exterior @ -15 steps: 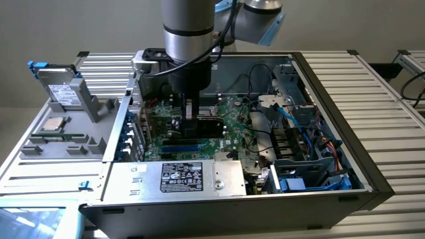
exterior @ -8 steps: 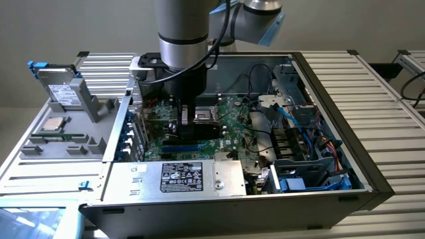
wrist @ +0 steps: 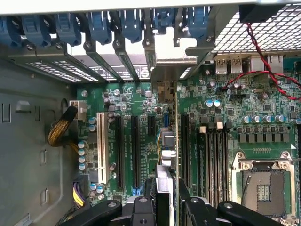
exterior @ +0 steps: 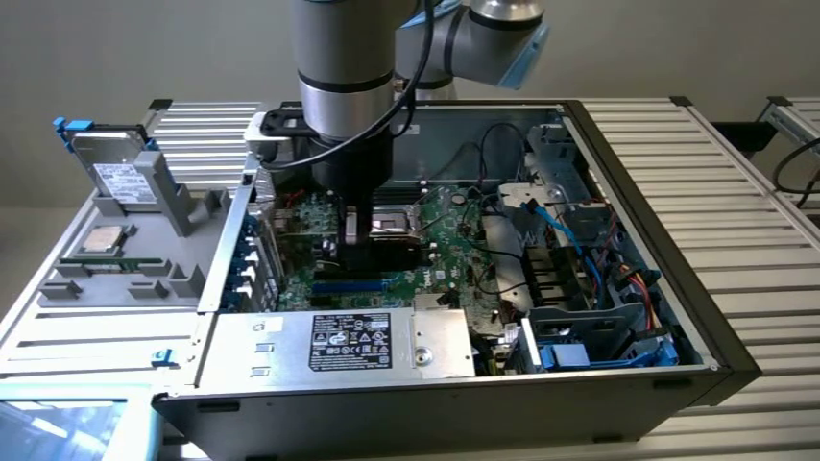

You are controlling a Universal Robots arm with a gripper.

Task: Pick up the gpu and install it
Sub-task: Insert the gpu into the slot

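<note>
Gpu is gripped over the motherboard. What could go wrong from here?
The gpu hangs edge-on in the gripper among several close parallel slots; a slight offset could press its edge onto the motherboard instead of into a slot. Its silver bracket sits close to the blue latches and could catch there. The open processor socket lies nearby, exposed to a bump.

The gpu (wrist: 171, 136) shows edge-on, its faces hidden.
</note>
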